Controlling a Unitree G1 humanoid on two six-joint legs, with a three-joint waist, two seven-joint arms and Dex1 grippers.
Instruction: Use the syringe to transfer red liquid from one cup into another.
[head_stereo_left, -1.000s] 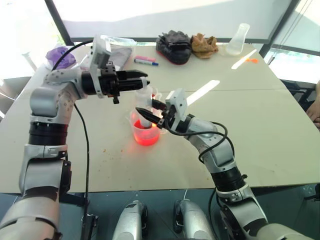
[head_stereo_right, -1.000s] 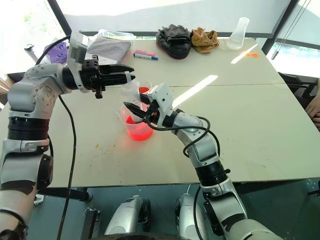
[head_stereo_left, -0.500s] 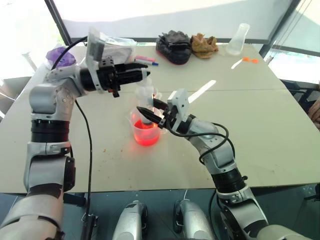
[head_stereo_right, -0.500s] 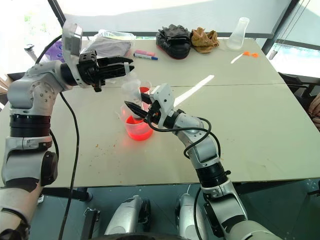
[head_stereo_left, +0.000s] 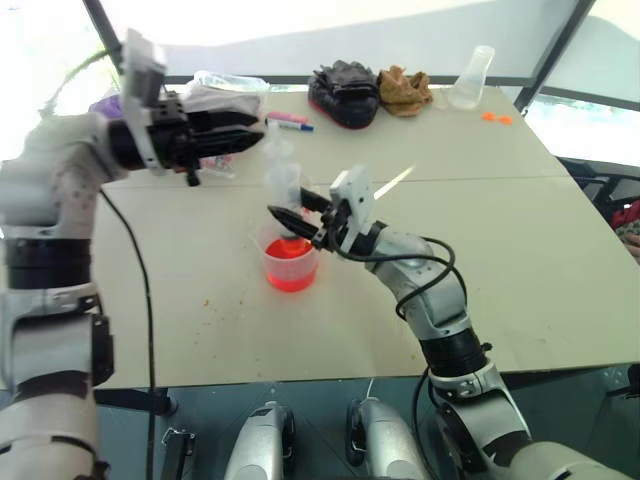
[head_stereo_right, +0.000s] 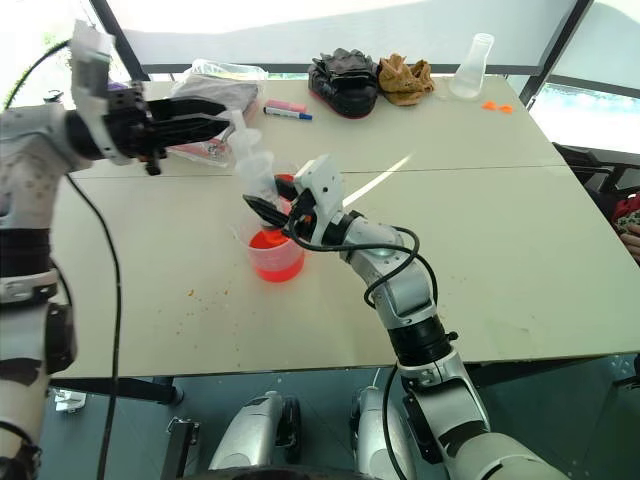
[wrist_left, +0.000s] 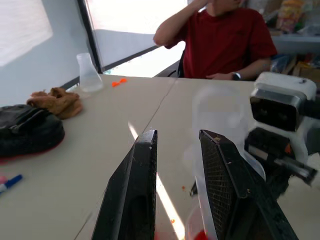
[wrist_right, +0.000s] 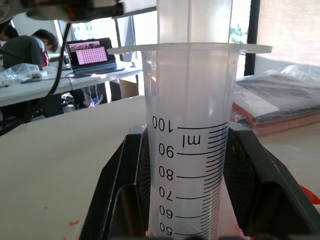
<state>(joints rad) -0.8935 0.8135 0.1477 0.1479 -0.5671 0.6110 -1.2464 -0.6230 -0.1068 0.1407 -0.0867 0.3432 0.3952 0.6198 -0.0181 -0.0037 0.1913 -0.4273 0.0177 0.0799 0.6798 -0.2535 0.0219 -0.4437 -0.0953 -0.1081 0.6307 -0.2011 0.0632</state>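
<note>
My right pincer (head_stereo_left: 292, 217) pinches the big clear plastic syringe (head_stereo_left: 283, 190) upright over the wide clear beaker (head_stereo_left: 290, 265) of glowing red liquid (head_stereo_left: 291, 276) near the table's middle, my left pincer (head_stereo_left: 252, 138) hangs spread beside its plunger, so I judge the draw barely begun, the transfer undone.

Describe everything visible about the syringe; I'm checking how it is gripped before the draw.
The syringe is a clear plastic barrel with black graduation marks, the top one reading 100 ml, a flat flange at its top and a pale plunger rising above. It stands about upright, clamped on its barrel between the right gripper's black fingers. Its lower end dips into the beaker of red liquid. The left gripper is open, level with the plunger top; contact cannot be told.
</note>
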